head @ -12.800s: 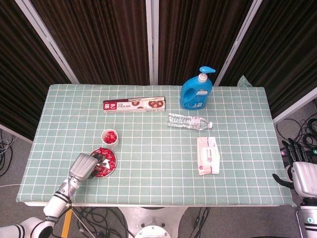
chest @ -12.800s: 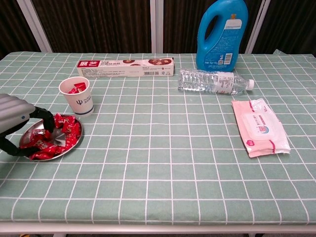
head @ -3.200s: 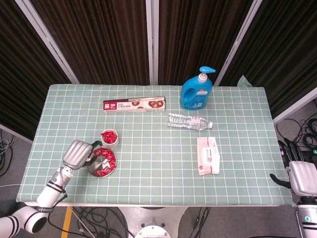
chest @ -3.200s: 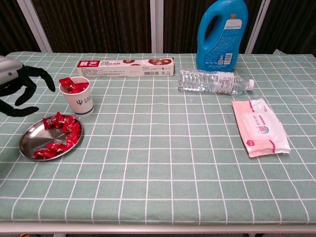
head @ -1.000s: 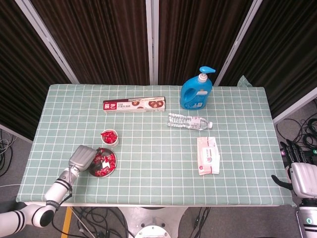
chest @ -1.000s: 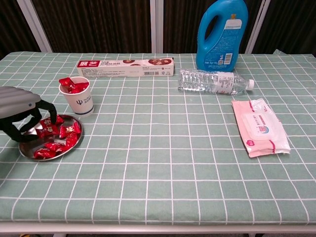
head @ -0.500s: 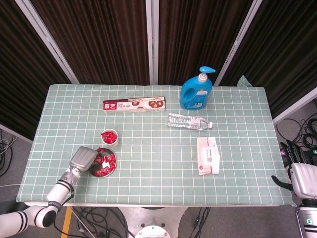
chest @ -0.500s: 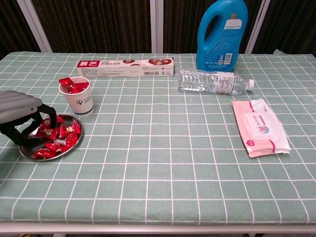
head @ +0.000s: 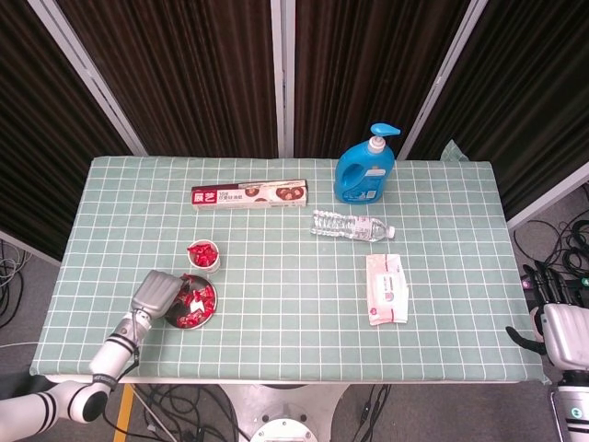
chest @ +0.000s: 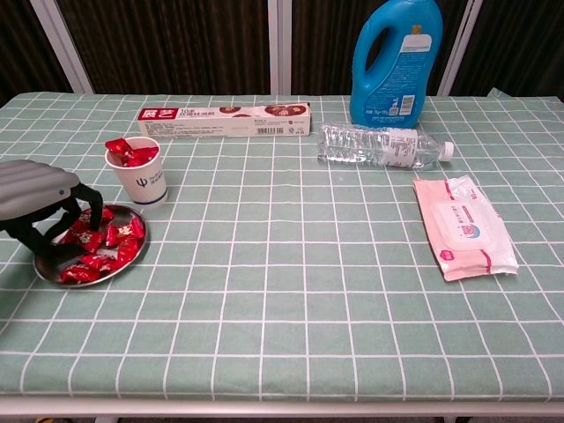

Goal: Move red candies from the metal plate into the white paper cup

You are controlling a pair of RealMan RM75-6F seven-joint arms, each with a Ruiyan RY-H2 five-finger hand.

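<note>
My left hand [chest: 35, 204] cut by the chest view's edge, covering part of the metal plate [chest: 132, 254], grasp unreadable, my right hand [head: 560, 322] at the head view's edge, fingers unclear

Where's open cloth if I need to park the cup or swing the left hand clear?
Bare cloth spans the middle, between the metal plate and wipes pack, and along the near edge. It is crowded around the paper cup, plate and left hand.
</note>
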